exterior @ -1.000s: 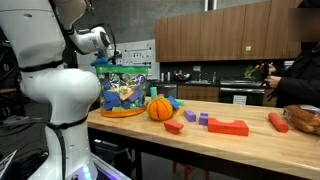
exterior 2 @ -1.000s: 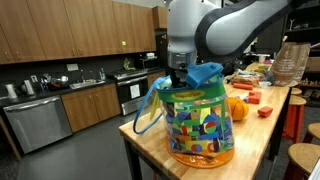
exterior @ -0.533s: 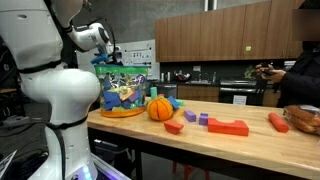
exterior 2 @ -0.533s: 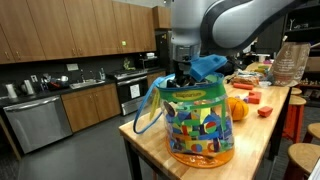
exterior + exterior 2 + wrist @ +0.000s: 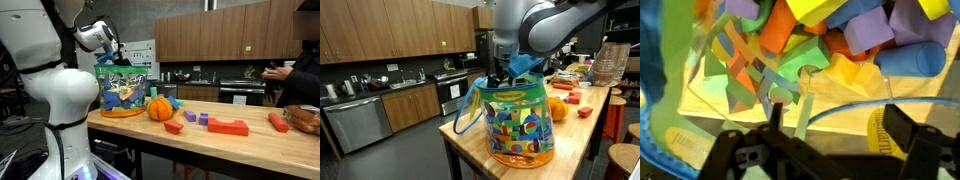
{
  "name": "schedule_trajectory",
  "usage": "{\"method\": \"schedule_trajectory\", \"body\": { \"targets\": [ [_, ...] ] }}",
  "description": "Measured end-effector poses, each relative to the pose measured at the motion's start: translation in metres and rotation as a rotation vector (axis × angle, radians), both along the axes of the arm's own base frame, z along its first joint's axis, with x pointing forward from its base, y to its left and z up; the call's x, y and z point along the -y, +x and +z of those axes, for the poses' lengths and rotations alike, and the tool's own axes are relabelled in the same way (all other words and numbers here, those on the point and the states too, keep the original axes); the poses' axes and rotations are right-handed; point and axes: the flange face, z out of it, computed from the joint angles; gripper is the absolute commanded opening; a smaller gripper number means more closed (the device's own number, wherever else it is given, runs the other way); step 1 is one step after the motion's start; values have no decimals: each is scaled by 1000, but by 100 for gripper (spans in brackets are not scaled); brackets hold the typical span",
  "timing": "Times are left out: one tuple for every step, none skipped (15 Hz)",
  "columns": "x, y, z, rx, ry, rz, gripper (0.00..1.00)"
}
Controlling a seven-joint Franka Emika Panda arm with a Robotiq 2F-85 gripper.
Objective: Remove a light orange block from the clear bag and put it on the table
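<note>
The clear bag [image 5: 125,90] with a green band on top stands on the table [image 5: 262,141] near its end; it also shows in an exterior view [image 5: 516,125]. My gripper [image 5: 501,79] hangs just over the bag's mouth, next to the arm's blue mount [image 5: 526,65]. In the wrist view the gripper [image 5: 840,130] is open and empty, looking down on a pile of coloured foam blocks in the bag. A pale yellow-orange block [image 5: 847,72] lies among them, beside darker orange ones [image 5: 772,32]. I cannot tell for sure which is the light orange block.
A ribbed orange ball [image 5: 160,107] sits by the bag. Red blocks [image 5: 228,127], purple blocks [image 5: 190,117] and a red cylinder [image 5: 277,122] lie along the table. A person [image 5: 296,80] stands at the far end. Stools [image 5: 620,155] stand beside the table.
The arm has shifted slightly upward over the bag's mouth, and its blue mount has risen with it. The bag and the blocks on the table have not moved.
</note>
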Motion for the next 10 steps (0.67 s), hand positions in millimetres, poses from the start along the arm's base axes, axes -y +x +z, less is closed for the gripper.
{"method": "schedule_trajectory", "body": {
  "targets": [
    [1, 2, -1, 3, -3, 1, 100],
    [-1, 9, -2, 6, 0, 7, 100],
    [-1, 9, -2, 6, 0, 7, 100],
    [-1, 9, -2, 5, -1, 8, 100],
    [-1, 8, -2, 5, -1, 8, 100],
    [-1, 8, -2, 5, -1, 9, 100],
    [-1, 8, -2, 5, -1, 9, 100],
    [-1, 8, -2, 5, -1, 9, 100],
    [-1, 8, -2, 5, -1, 9, 100],
    [-1, 8, -2, 5, -1, 9, 100]
  ]
}}
